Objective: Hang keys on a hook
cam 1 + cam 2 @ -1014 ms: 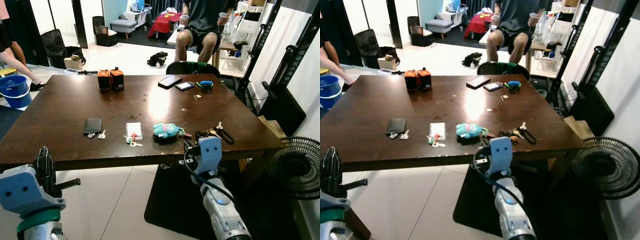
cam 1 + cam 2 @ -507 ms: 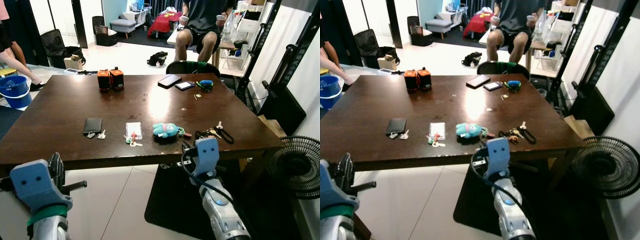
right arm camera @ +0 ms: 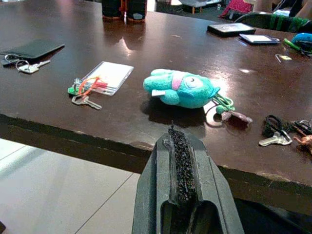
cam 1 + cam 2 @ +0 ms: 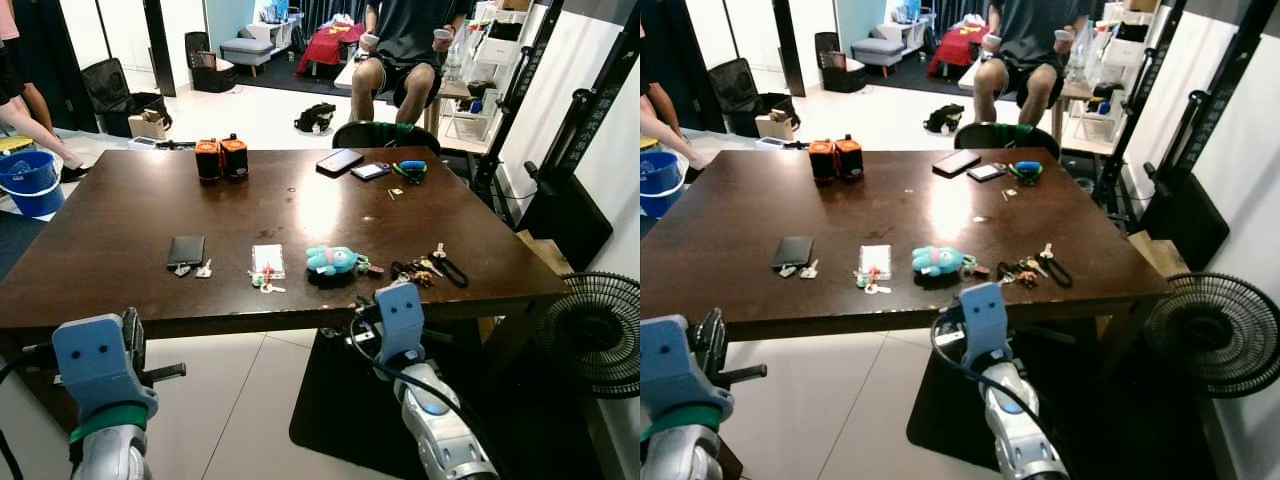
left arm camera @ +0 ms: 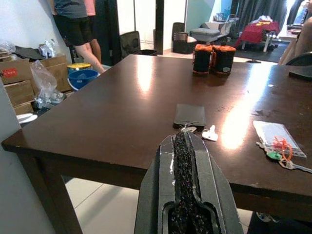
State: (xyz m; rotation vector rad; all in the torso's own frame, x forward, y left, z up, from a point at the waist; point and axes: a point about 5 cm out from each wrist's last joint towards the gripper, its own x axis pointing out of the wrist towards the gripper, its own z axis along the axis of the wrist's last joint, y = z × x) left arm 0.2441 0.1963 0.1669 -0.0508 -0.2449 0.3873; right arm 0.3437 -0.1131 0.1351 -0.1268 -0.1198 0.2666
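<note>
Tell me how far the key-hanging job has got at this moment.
Nothing looks done: the key sets beside the black wallet, the clear card holder, the teal plush keychain and the black key bunch all lie on the table. In hand: nothing; the left gripper and right gripper are shut, empty, at the near edge. Left: grasping and hanging.

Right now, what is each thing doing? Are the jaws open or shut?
Left gripper: jaws shut, empty, before the table edge.
Right gripper: jaws shut, empty, facing the plush.
Teal plush keychain: lying on the table.
Black wallet: flat, keys beside it.
Card holder: flat.
Fan: standing on the floor.
</note>
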